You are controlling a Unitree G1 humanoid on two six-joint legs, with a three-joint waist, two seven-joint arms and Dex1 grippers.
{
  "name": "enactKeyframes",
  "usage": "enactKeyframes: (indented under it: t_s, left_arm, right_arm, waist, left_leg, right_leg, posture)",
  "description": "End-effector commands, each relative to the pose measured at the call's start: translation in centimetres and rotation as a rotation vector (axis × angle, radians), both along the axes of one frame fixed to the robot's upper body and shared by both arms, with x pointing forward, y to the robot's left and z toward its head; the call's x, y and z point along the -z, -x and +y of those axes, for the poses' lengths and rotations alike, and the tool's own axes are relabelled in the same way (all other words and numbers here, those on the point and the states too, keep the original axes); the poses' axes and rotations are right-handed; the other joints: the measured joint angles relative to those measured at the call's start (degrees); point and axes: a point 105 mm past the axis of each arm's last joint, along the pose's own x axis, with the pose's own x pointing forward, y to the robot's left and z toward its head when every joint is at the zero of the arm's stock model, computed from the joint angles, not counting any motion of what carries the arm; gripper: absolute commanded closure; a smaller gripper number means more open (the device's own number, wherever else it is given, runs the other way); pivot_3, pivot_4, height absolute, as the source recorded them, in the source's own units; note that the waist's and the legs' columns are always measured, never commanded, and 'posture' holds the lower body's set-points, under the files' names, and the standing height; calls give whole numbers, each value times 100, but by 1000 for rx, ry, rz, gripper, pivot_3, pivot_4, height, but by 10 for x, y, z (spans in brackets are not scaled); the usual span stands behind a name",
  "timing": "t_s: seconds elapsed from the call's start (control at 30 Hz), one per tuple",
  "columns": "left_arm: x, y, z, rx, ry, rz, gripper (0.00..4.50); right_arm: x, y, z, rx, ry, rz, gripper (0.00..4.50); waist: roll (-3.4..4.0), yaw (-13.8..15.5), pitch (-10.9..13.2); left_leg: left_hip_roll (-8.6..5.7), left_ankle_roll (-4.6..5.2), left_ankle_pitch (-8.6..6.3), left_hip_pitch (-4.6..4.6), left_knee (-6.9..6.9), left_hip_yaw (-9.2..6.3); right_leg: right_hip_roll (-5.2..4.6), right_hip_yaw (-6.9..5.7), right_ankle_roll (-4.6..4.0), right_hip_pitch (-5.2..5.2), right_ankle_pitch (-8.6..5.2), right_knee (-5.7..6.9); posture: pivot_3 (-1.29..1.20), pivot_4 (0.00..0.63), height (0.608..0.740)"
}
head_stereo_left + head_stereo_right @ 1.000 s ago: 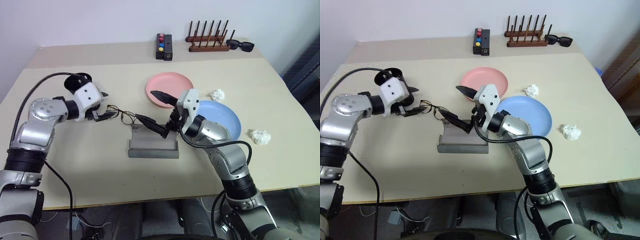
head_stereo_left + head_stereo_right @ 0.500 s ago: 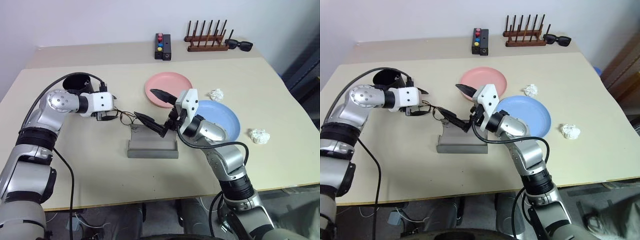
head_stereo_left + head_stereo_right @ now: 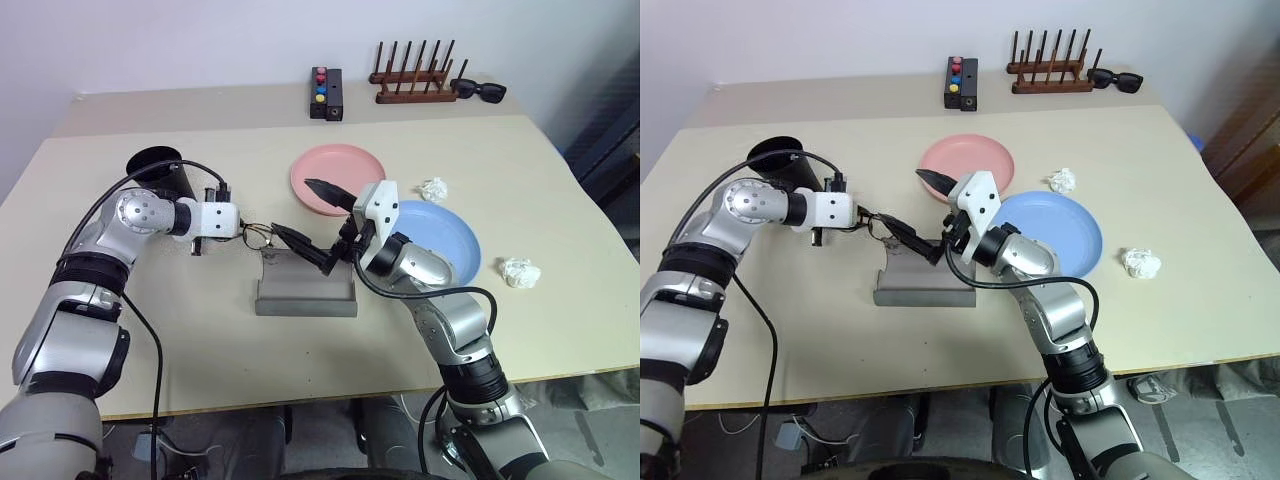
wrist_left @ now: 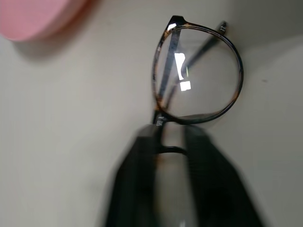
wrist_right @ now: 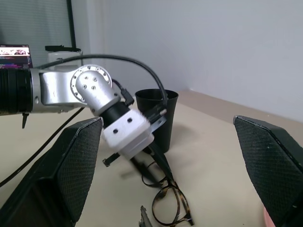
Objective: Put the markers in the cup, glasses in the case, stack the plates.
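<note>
Beige table (image 3: pixel 150 330) under both arms. My left gripper (image 3: pixel 243 231) is pinched on the glasses (image 4: pixel 196 78) at the bridge, just behind the case's (image 3: pixel 306 292) rear edge, case lying open (flap up). Right gripper (image 3: pixel 308 222) hovers over the case, fingers spread wide, nothing in them. Cup (image 3: pixel 158 172) stands behind my left arm. Pink plate (image 3: pixel 335 170) and blue plate (image 3: pixel 450 240) sit side by side, unstacked.
</note>
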Motion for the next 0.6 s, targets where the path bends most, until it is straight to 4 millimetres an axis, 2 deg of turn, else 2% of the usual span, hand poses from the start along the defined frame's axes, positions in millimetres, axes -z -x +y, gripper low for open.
enactKeyframes:
  t_s: [0.03, 0.3, 0.33, 0.43, 0.6]
  left_arm:
    - [-1, -1, 5, -22, 12, -2, 4094]
    - [-11, 1, 14, -51, 59, -6, 4094]
    - [-12, 1, 15, -55, 63, -11, 4309]
    - [-25, 0, 15, -66, 115, -30, 4309]
    - [-60, -7, 12, -96, 237, -98, 4309]
  right_arm:
    - [-12, 6, 0, -8, -23, -53, 0]
    - [-12, 6, 1, -14, -23, -53, 0]
    - [-12, 6, 1, -15, -23, -53, 0]
    - [-12, 5, 1, -13, -22, -54, 0]
    - [-12, 8, -3, -30, -6, -53, 0]
  waist:
    - [0, -1, 0]
    - [0, -10, 0]
    - [0, -12, 0]
    - [0, -7, 0]
    - [-1, 1, 1]
  left_leg:
    - [0, 0, 0, 0, 0, 0]
    - [0, 0, 0, 0, 0, 0]
    - [0, 0, 0, 0, 0, -1]
    - [0, 0, 0, 0, 0, -1]
    - [0, 0, 0, -1, 3, -1]
  right_leg:
    - [0, 0, 0, 0, 0, 1]
    - [0, 0, 0, 0, 0, 1]
    - [0, 0, 0, 0, 0, 2]
    - [0, 0, 0, 0, 0, 2]
    - [0, 0, 0, 0, 0, 3]
  posture:
    - [0, 150, 739]
    - [0, 150, 739]
    - [0, 150, 739]
    - [0, 150, 739]
    - [0, 150, 739]
